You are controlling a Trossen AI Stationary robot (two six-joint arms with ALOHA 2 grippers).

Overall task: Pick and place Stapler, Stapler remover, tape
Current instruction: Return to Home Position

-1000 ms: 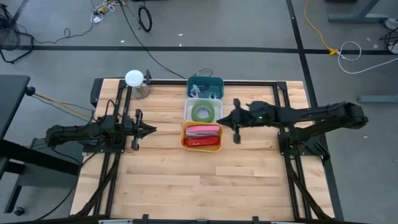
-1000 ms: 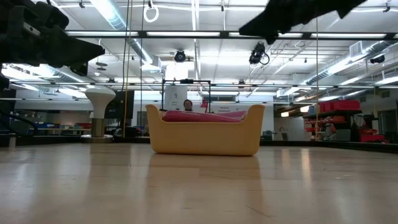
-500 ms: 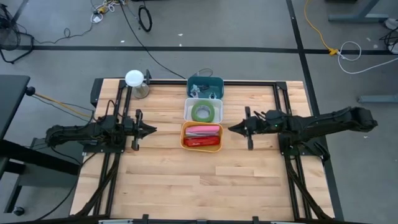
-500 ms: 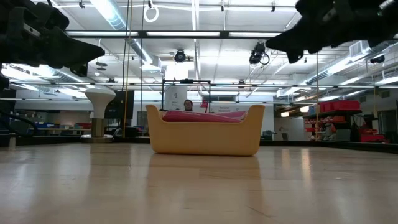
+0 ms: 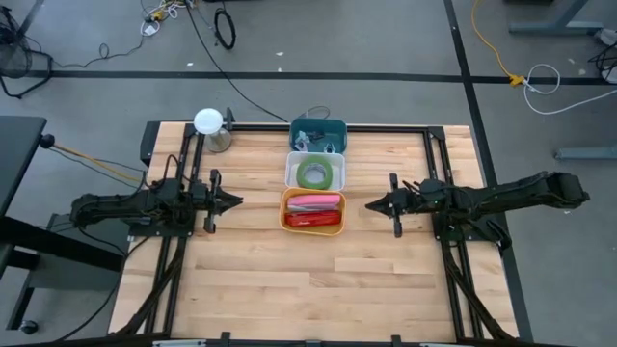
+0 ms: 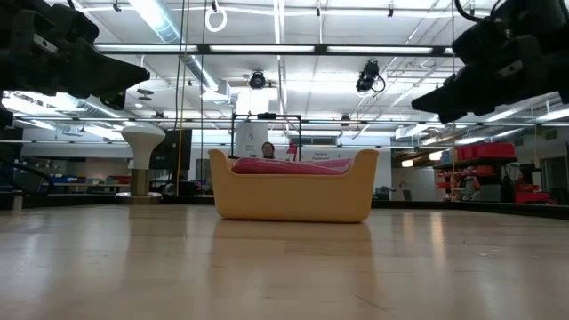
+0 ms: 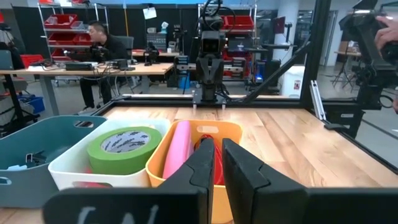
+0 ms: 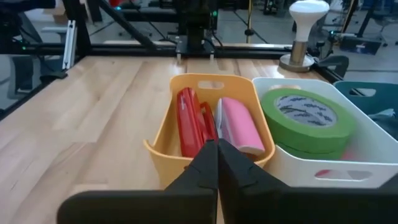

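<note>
green tape ring (image 8: 308, 119) lies flat in white plastic bin (image 8: 298, 167); both jaws clenched.

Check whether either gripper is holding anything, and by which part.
Nothing is held. The left gripper and the right gripper are both empty, fingers closed, one on either side of the yellow bin.

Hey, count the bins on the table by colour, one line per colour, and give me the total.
Teal bin: 1
White bin: 1
Yellow bin: 1
Total: 3
</note>
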